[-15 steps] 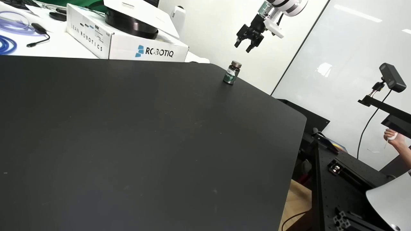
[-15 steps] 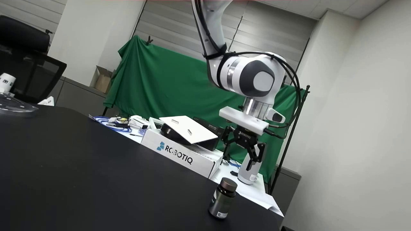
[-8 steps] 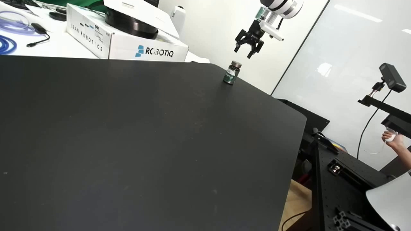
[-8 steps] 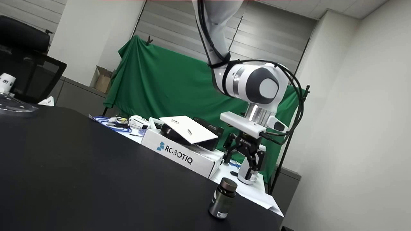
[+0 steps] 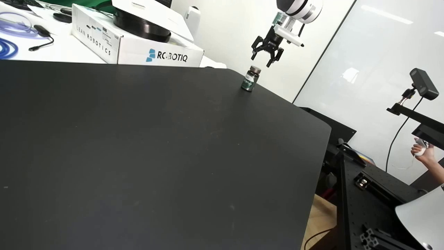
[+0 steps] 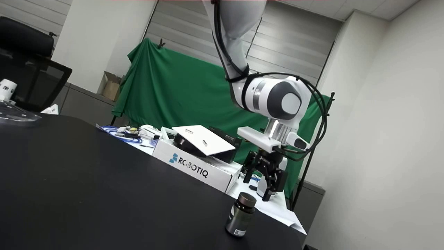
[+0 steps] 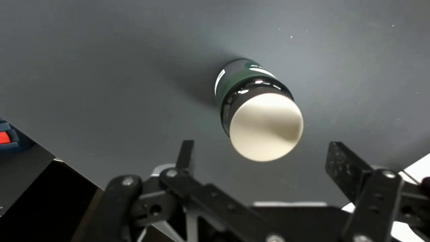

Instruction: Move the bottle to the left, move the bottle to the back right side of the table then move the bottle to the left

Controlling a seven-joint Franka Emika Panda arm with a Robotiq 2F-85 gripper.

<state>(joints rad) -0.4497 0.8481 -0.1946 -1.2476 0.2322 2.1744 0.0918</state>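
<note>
"Black fingers (image 7: 346, 171), spread wide apart, and the gripper (image 7: 262, 151) has hold of nothing but air!"

"And the bottle (image 7: 255, 101), where's the bottle?"

"Lower than the gripper in both exterior views, and not touching it. Over to the wrist view: the cap (image 7: 267, 127) sits just ahead of the fingers, lined up with the space between them, pale on top, a green label band (image 7: 237, 78) peeping out beyond it."

"Standing upright, is it?"

"Upright, yes, on the black table (image 5: 156, 139), near the edge, down below the gripper. And in an exterior view that table sweeps away from under the gripper, wide and matte."

"Take us up from the gripper, then!"

"White housing (image 6: 258, 138) just above the fingers; over that the arm (image 6: 281, 100), white and grey, black cables (image 6: 324, 114) looping beside it."

"Farther out?"

"Picture-left of the gripper in both exterior views, a white box (image 6: 197, 170) with Robotiq lettering, a flat white board (image 6: 203, 139) tilted over its top. Behind the gripper, green cloth (image 6: 180, 93) hangs in folds. And well apart on the gripper's other side, in an exterior view, a dark camera (image 5: 424, 83) on a black bracket (image 5: 419, 118)!"
</note>
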